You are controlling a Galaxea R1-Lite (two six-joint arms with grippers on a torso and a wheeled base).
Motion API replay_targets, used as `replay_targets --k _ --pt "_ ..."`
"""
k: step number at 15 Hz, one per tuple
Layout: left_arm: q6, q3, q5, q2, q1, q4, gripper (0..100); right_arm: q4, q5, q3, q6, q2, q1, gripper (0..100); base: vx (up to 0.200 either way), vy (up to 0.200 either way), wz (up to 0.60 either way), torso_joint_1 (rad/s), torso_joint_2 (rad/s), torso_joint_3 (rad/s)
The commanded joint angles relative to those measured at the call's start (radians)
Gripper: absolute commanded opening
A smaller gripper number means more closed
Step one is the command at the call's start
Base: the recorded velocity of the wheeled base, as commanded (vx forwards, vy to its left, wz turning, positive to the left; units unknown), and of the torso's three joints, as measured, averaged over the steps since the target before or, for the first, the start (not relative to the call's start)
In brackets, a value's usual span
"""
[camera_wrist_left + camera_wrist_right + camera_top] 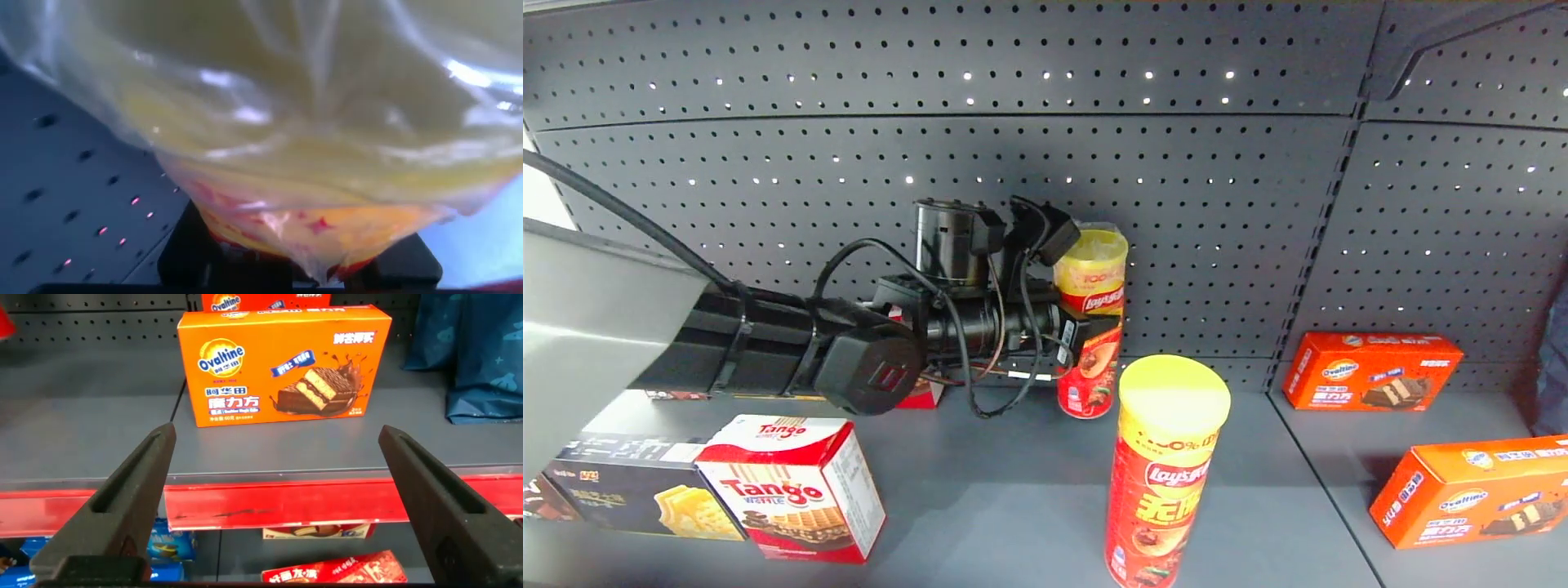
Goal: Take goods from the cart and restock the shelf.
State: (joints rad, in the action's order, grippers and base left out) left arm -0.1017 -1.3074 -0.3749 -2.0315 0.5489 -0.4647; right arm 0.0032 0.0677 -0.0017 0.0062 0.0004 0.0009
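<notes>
Your left fingers (184,257) are clamped on a chip can (1092,278), one dark finger on each side of its red body, under the plastic-wrapped yellow lid. In the head view that can stands upright at the centre of the frame, close to the perforated back panel (1217,204) of the shelf (1013,482). The left arm comes in from the left edge. You cannot tell whether the can's base touches the shelf.

A second chip can (1168,465) stands upright at lower centre, nearer the shelf's front. It is just right of the held one and apart from it.

Your right fingers (122,514) are spread wide with nothing between them. They face the front orange box (282,363), which stands on the shelf behind a red edge strip (286,502). In the head view that box sits at the lower right of the frame, and a rear orange box (1372,371) lies against the back panel at middle right.

At the lower left you have a red-and-white wafer box (792,490). A black box (637,486) sits just beside it on the side nearer the left edge
</notes>
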Motion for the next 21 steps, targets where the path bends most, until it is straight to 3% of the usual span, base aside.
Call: replay_targets --k 1,7,21 --pt "0.0 -0.019 0.001 -0.044 0.013 0.0 0 0.0 0.0 0.0 0.0 0.0 0.001 100 0.0 0.0 0.0 0.0 0.0 0.0" --pt "0.005 -0.079 0.002 -0.111 0.029 0.0 0 0.0 0.0 0.0 0.0 0.0 0.001 100 0.0 0.0 0.0 0.0 0.0 0.0" --pt "-0.001 -0.029 0.002 -0.108 0.034 0.0 0 0.0 0.0 0.0 0.0 0.0 0.001 100 0.0 0.0 0.0 0.0 0.0 0.0"
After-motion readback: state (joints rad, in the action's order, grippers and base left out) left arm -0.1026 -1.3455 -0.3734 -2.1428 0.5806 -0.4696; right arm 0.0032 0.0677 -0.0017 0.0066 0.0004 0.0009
